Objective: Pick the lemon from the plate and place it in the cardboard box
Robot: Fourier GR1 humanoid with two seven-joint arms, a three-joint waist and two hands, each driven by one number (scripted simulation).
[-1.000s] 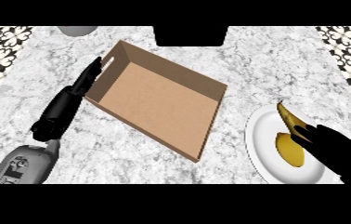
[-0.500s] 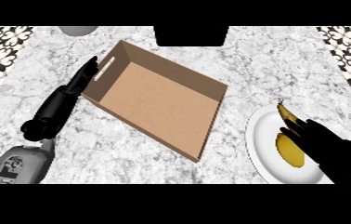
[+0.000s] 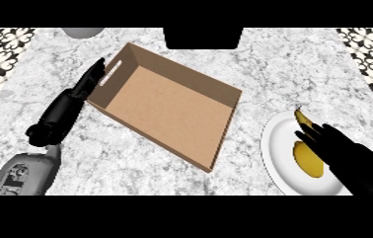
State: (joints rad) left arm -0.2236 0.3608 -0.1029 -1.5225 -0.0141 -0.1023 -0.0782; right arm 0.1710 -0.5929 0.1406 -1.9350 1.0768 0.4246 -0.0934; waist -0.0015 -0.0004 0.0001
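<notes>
My right hand [image 3: 342, 155] crept forward since second ago, fingers [image 3: 313, 133] straight, spread over lemon [image 3: 307, 159] on plate [image 3: 280, 148]. Lemon light, stiff, slick: wrap middle. Cardboard box [image 3: 171, 106] left, beyond. Left hand [image 3: 84, 86] straight against box wall.

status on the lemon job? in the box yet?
Not yet. The cardboard box holds nothing. The lemon lies on the plate, with the right hand over it, fingers not visibly closed round it. Left hand rests open at the box's left wall. Grasp, carry and drop remain.

Single head view, steeply down onto counter [image 3: 291, 69].
</notes>
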